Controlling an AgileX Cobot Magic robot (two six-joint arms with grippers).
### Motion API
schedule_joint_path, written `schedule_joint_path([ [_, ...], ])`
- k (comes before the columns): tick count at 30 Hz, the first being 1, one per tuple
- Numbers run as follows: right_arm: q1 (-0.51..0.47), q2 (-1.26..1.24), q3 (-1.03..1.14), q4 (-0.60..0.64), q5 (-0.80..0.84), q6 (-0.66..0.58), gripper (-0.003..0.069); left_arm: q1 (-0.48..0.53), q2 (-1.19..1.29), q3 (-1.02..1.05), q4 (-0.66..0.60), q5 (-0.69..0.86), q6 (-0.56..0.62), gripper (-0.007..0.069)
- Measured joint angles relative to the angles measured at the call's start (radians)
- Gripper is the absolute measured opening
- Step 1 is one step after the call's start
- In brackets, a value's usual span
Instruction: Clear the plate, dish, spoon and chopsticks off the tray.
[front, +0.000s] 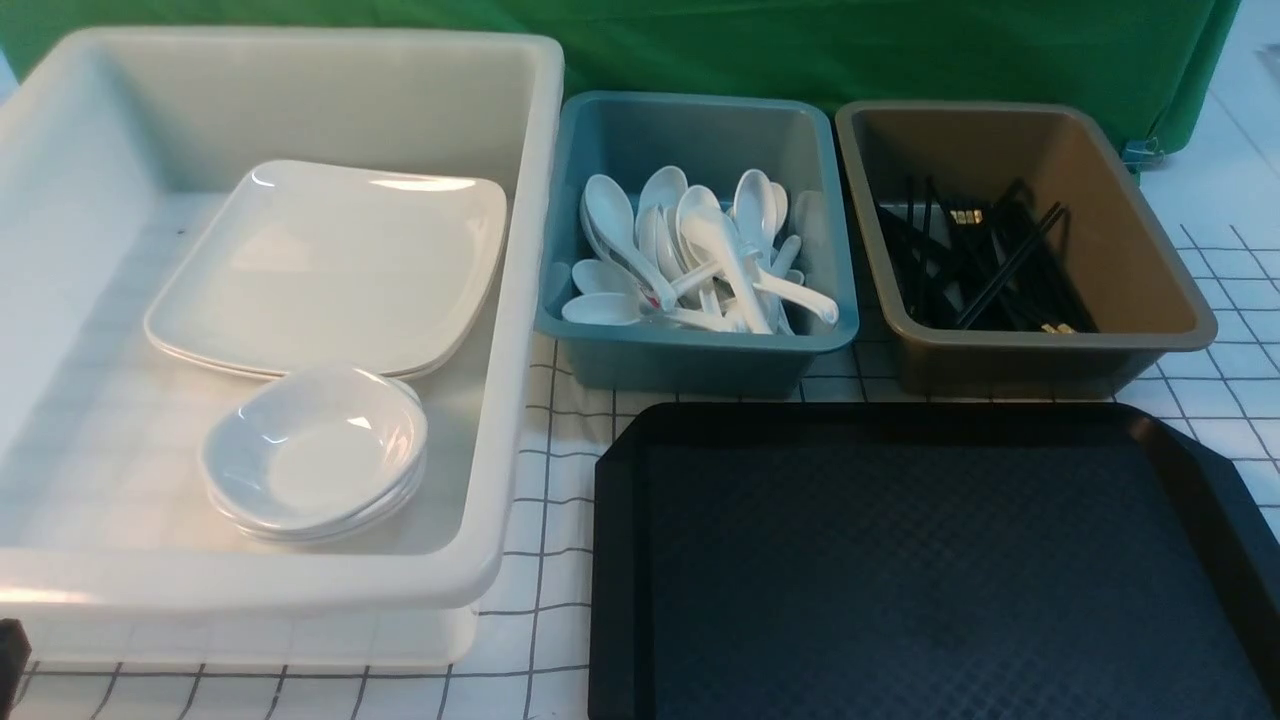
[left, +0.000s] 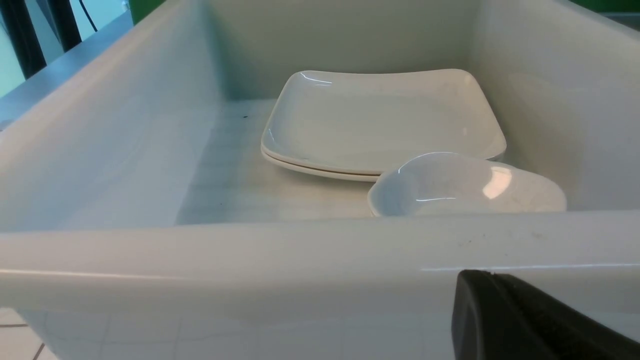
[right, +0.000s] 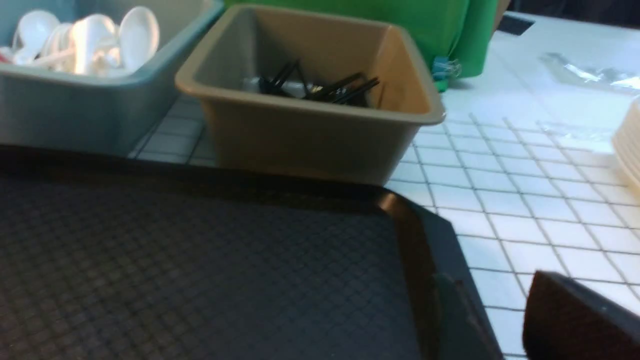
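Probably the top plate (left: 385, 120), beyond the closed, empty left gripper (left: 492, 274), is stiff, slippery, best pinched at rim; right gripper (right: 495, 281) stands parted

From the tray (front: 930, 560), the chopsticks (front: 1010, 265) lie in their bin (front: 1150, 270) just beyond, toward twelve o'clock, the spoons (front: 700, 250) in the spoon bin (front: 690, 365) at eleven, and the tub (front: 510, 400) at ten. In the tub, stacked plates (front: 330, 270) sit toward its far side, with stacked dishes (front: 315, 450) at their six o'clock. Behind tub and bins, at twelve, hangs a cloth (front: 700, 50).
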Motion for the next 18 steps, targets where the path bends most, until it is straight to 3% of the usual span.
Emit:
schedule_joint_path([
  [18,-0.003,-0.001,0.001,0.0,0.017,0.008,0.024,0.0,0.0,0.0,0.021,0.001,-0.001,0.0005],
])
